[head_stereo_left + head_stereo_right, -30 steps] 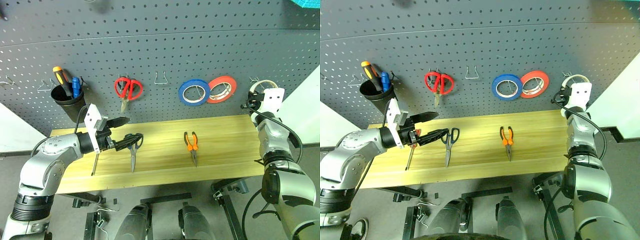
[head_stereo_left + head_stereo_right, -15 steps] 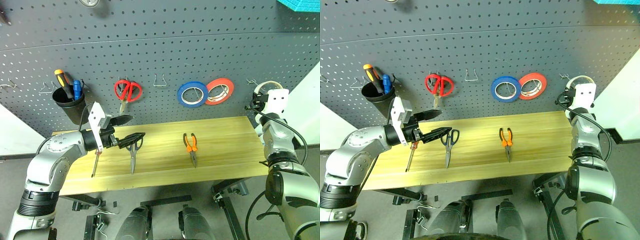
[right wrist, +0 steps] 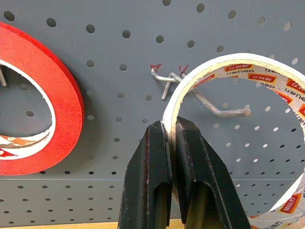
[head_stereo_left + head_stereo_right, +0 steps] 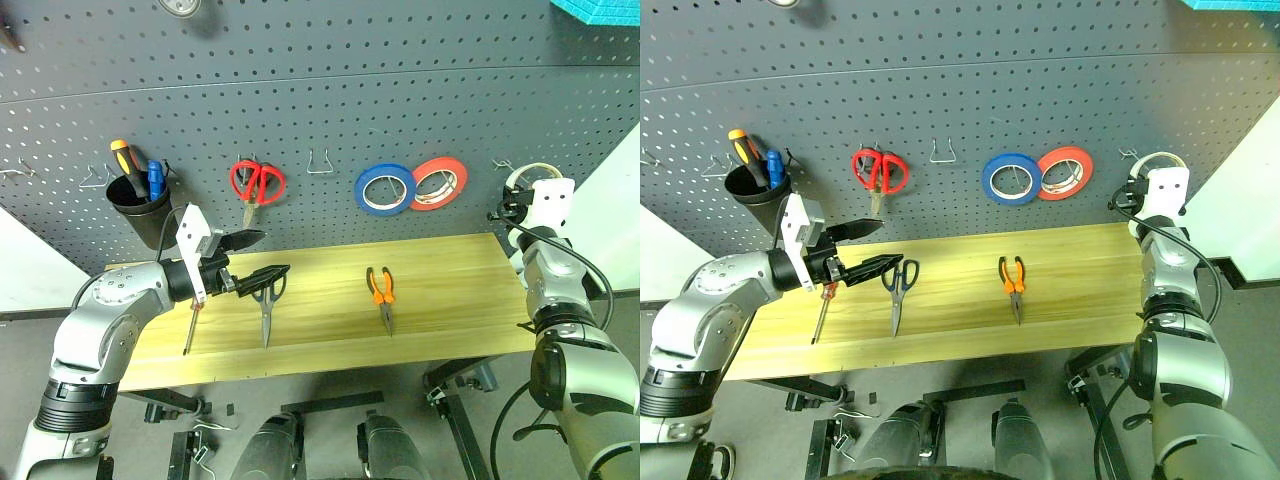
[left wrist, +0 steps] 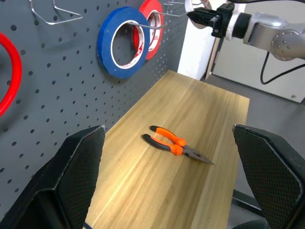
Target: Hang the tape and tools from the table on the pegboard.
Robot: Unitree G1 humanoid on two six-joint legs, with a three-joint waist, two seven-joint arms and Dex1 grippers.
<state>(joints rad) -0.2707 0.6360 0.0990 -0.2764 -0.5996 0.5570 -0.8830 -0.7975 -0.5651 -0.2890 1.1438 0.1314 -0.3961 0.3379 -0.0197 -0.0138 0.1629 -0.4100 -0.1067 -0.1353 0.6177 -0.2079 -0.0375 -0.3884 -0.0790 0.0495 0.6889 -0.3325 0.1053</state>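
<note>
From the head views, your right gripper [image 4: 517,203] was pinched shut on the whitish, translucent-beige ring of tape [image 4: 527,177], held up against the wide dark grey perforated pegboard [image 4: 320,90] at its far right, beside the red-orange tape roll [image 4: 442,181] and the blue tape roll [image 4: 387,188]. Your left gripper [image 4: 258,258] hovered with its fingers spread and empty above the black-handled scissors [image 4: 266,297] on the long light-wood plank table [image 4: 450,290]; the small orange-handled pliers [image 4: 382,292] lay mid-table and the thin red-and-black-handled screwdriver [image 4: 191,322] near the left end.

From the left wrist view, the two black fingers stood wide apart, the pliers lying flat between them on bare wood.

From the right wrist view, the jaws gripped the ring's thin wall edge-on, and a bent metal wire hook [image 3: 205,100] appeared to pass through its opening. The ring looked light and slightly springy, so you would probably do best gripping across the wall; its sticky edge could cling on release.

The table looked smooth and level; grey floor lay below it, and a pale wall met the board's right edge.
</note>
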